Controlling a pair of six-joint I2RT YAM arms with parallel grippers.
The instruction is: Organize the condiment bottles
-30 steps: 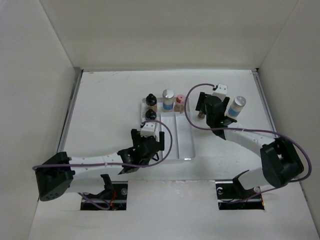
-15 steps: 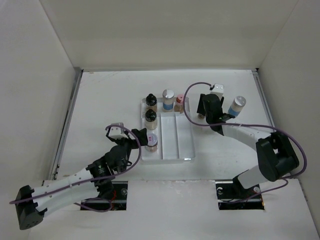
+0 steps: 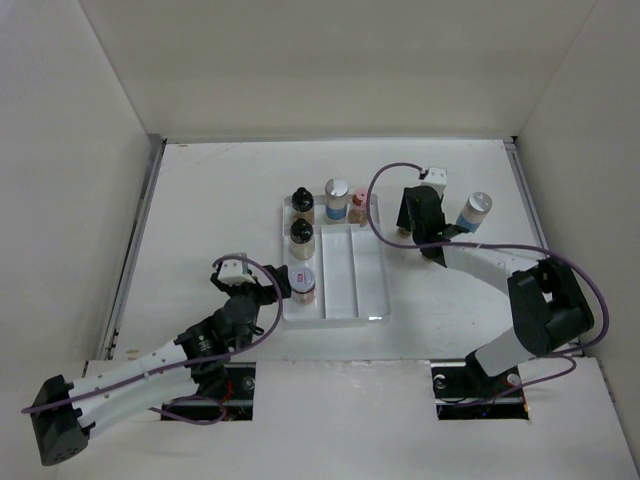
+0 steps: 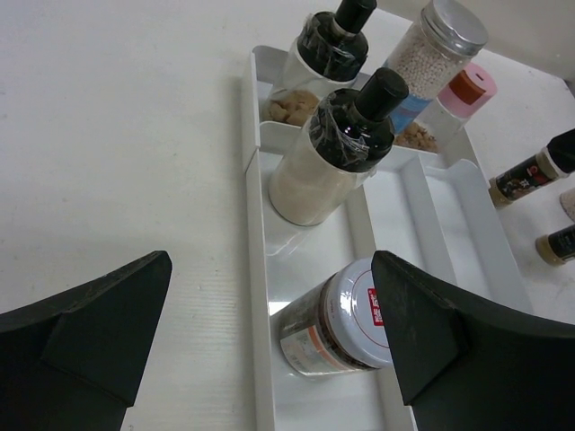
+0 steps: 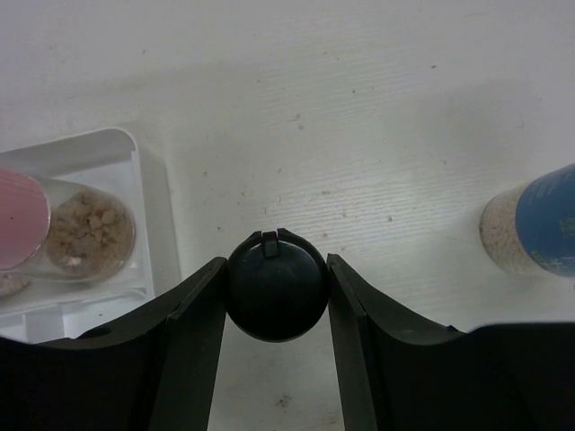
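Observation:
A clear three-compartment tray [image 3: 367,290] holds two black-capped condiment bottles [image 3: 301,235] and a white-capped one [image 3: 303,284] in its left lane. A silver-capped bottle [image 3: 337,197] and a pink-capped one [image 3: 358,205] stand at its far end. My left gripper [image 3: 268,287] hangs open just left of the tray. In the left wrist view the white-capped bottle [image 4: 337,319] stands tilted between the spread fingers [image 4: 90,332], untouched. My right gripper [image 5: 275,263] is shut on a small black-capped bottle [image 5: 276,292] standing on the table right of the tray.
A blue-labelled bottle [image 3: 473,212] stands on the table right of the right gripper. The left wrist view shows two small dark bottles [image 4: 530,175] beyond the tray's right rim. White walls enclose the table on three sides.
The left arm pulled back from over the tray, leaving the white-capped bottle in the left lane. The right gripper's fingers closed onto the black cap.

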